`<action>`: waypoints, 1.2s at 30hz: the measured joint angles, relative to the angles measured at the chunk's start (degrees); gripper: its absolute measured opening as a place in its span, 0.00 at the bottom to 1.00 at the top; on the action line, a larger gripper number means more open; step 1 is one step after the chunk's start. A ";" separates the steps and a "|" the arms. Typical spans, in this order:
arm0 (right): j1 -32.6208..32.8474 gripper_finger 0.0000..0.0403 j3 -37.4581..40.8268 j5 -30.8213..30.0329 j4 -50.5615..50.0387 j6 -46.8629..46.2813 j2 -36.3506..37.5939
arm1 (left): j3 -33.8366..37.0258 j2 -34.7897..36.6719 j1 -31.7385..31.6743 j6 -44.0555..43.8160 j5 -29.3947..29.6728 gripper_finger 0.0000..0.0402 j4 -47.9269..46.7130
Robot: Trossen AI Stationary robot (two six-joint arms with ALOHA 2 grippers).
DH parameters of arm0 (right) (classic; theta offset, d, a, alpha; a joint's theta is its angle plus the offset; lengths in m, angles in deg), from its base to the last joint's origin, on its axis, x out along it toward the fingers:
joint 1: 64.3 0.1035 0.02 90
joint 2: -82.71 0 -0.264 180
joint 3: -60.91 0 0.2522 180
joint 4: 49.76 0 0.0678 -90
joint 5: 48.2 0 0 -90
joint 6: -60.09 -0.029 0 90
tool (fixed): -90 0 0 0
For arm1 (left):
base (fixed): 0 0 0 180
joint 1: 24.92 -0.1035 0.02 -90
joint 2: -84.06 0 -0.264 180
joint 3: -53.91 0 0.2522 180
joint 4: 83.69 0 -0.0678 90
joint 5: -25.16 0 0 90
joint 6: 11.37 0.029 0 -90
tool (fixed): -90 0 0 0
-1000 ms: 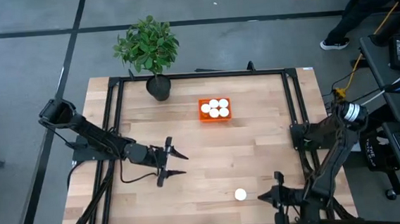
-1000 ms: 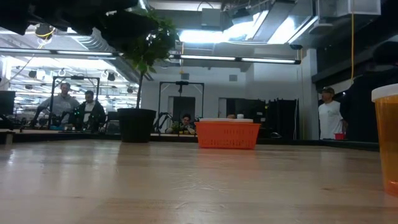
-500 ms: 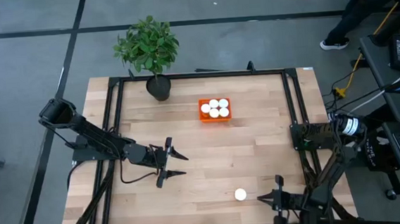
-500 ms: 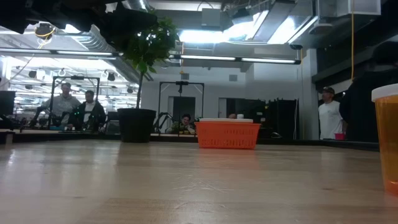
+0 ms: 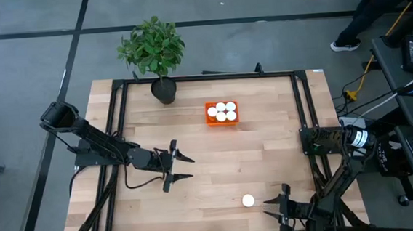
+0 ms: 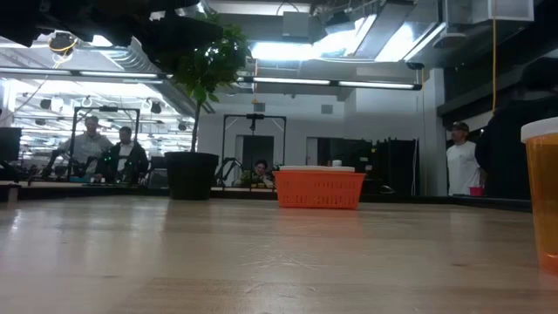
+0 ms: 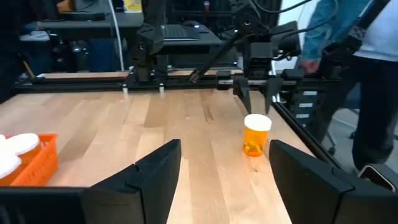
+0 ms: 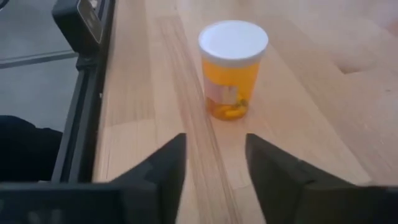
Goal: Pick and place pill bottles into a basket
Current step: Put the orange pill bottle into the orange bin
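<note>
The orange basket (image 5: 222, 114) stands on the table's far middle with several white-capped pill bottles (image 5: 222, 111) standing in it. It also shows in the low view (image 6: 319, 188) and the left wrist view (image 7: 30, 159). One more pill bottle (image 5: 248, 200) stands upright on its base near the table's near edge, also seen in the right wrist view (image 8: 232, 68) and the left wrist view (image 7: 257, 134). My right gripper (image 5: 270, 207) is open just right of this bottle, which stands ahead of its fingers (image 8: 214, 146), untouched. My left gripper (image 5: 190, 169) is open and empty over the table's left middle.
A potted plant (image 5: 162, 89) stands at the table's far left, its dark pot showing in the low view (image 6: 192, 175). A black frame (image 5: 303, 123) runs along the table's sides. People stand in the room beyond the table (image 6: 462, 166).
My right arm has folded lower, and its gripper has shifted slightly toward the table's near edge. It has opened beside the lone bottle.
</note>
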 joint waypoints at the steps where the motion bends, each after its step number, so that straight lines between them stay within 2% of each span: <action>1: 0.00 0.44 0.00 0.00 -0.06 0.00 0.00 | 0.00 0.00 0.00 -0.02 0.08 0.60 0.02; 8: -0.94 0.68 0.00 0.10 -0.45 -2.08 0.02 | 0.00 0.00 0.00 -0.01 0.15 0.60 0.02; 13: -3.45 0.77 0.00 3.33 -0.60 -1.77 0.02 | 0.00 0.00 0.00 -0.02 0.15 0.60 0.00; 18: -5.37 0.78 0.00 6.55 -0.37 -1.30 -0.71 | 0.00 0.00 0.00 -0.02 0.13 0.60 -0.39; 28: -6.37 0.78 -0.02 2.99 4.77 -0.84 -6.41 | 0.00 0.00 0.00 0.09 0.11 0.60 -0.48; 36: -8.11 0.78 -0.07 3.96 7.34 2.98 -6.64 | 0.00 0.00 0.00 0.17 0.85 0.60 -0.48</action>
